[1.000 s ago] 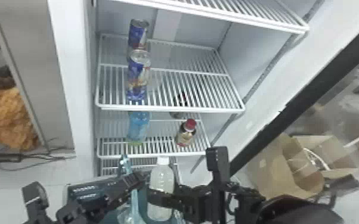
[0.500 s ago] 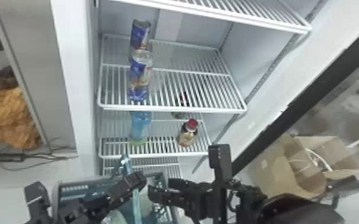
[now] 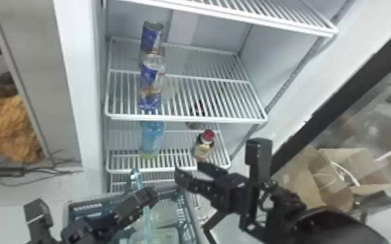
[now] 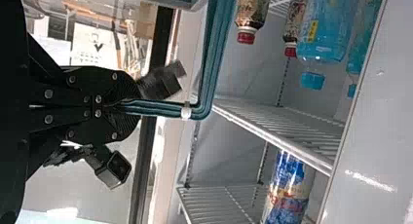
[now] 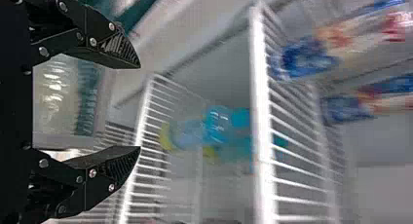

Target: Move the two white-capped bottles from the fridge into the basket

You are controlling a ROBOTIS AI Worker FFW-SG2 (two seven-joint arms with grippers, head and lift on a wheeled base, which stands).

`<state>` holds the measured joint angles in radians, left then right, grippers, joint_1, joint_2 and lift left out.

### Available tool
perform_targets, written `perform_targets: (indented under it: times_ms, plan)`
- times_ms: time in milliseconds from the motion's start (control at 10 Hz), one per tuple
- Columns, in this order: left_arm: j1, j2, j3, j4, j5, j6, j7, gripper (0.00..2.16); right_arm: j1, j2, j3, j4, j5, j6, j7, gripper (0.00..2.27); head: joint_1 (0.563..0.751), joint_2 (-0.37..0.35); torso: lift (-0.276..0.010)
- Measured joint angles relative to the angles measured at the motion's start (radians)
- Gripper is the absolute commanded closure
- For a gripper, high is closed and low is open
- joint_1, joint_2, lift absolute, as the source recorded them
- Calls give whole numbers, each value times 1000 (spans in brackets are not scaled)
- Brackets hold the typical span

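Observation:
Gripping the teal handle [image 3: 146, 220] over the basket [image 3: 86, 207], my left gripper [image 3: 149, 196] is at the lower middle. The left wrist view shows that gripper [image 4: 127, 107] shut on the handle [image 4: 210, 58]. Two pale bottle shapes [image 3: 165, 211] lie inside the basket; their caps cannot be made out. Above and right of the basket, before the lower fridge shelf, my right gripper [image 3: 190, 168] is open. In the right wrist view that gripper [image 5: 140, 107] has its fingers wide apart, a pale translucent shape [image 5: 56, 100] showing beyond them.
Fridge shelves [image 3: 185, 119] hold blue cans [image 3: 151, 81], a blue bottle [image 3: 152, 136] and a red-capped bottle [image 3: 204, 146]. The open door's dark edge [image 3: 344, 123] slants at the right, with a cardboard box [image 3: 302, 168] beyond it. The fridge's left wall [image 3: 78, 81] stands beside the shelves.
A white-capped bottle was at my right gripper over the basket; it has been let go and dropped into the basket. My right gripper has since risen and opened wider. The left keeps its hold.

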<state>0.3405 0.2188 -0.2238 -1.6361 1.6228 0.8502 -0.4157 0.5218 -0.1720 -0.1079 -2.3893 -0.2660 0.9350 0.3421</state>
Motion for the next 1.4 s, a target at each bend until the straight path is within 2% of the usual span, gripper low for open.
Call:
perform_targets:
  times_ms: [700,1000,1400]
  plan:
    - [4,-1,-1,0,0,-3,0,1184,35,30,-10,54,-9,-541,-2,501,695,-343,0]
    - [3,-1,-3,0,1,-3,0,1184,58,41,-7,71,-10,-689,-43,476,695,-350,0]
    - [1,-1,-6,0,2,2,0,1184,130,63,3,70,0,-865,-133,183,695,-350,0]
